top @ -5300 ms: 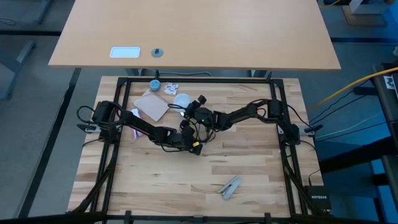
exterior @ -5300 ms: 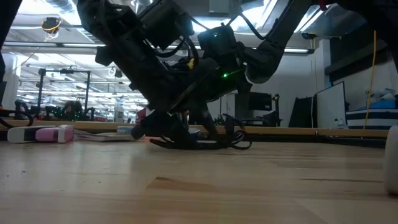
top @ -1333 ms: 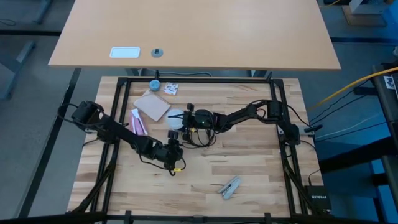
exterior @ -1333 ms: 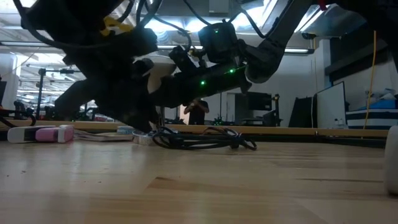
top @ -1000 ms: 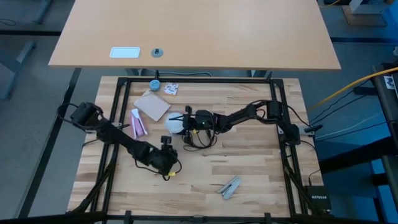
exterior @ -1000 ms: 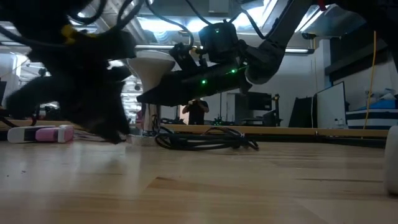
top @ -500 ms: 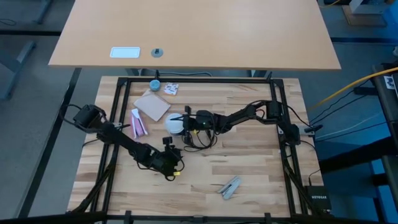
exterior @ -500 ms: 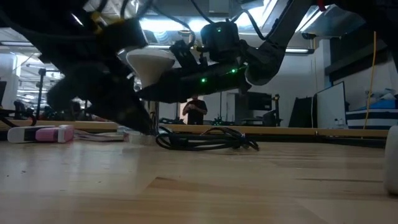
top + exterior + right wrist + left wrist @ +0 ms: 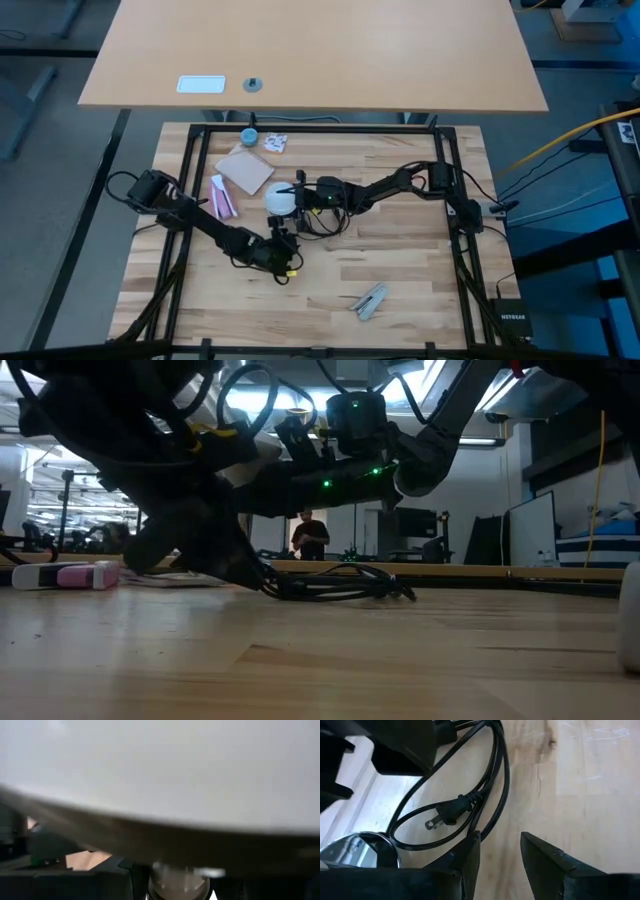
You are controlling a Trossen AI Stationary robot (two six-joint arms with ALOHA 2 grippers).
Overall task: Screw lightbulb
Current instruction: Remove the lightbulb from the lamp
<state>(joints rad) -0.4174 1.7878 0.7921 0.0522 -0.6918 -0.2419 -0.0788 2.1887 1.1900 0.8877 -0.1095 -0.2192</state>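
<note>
The frosted-white lightbulb (image 9: 280, 198) is at the table's middle, at the tip of my right gripper (image 9: 298, 193), which is shut on it and reaches in from the right. In the right wrist view its globe (image 9: 160, 770) fills the picture. My left gripper (image 9: 288, 240) hangs low just near of the bulb, open, with nothing between its fingers (image 9: 470, 857). Ahead of it a black cord (image 9: 490, 795) with a plug (image 9: 451, 810) lies on the wood, beside a shiny silver disc (image 9: 355, 850). In the low view the left arm (image 9: 190, 510) hides most of the bulb. My right gripper holds the lightbulb between its two fingers, coming in level from the table's right side. The bulb stands upright, globe up and neck (image 9: 180, 881) down. The left arm and the bulb itself hide the place of contact, so I cannot tell which part the fingers are on.
A pink object (image 9: 220, 197), a tan card (image 9: 245, 170) and a small blue cap (image 9: 248, 136) lie at the far left. A silver clip-like piece (image 9: 370, 300) lies near the front. The coiled cord (image 9: 322, 222) lies right of the bulb. Black frame rails (image 9: 190, 160) border the table.
My left gripper has gone toward the table's right edge and down, closing on the bulb and the cord, and its wrist has rolled. In the low view the left arm now stands in front of the bulb. The bulb stays upright where it was.
</note>
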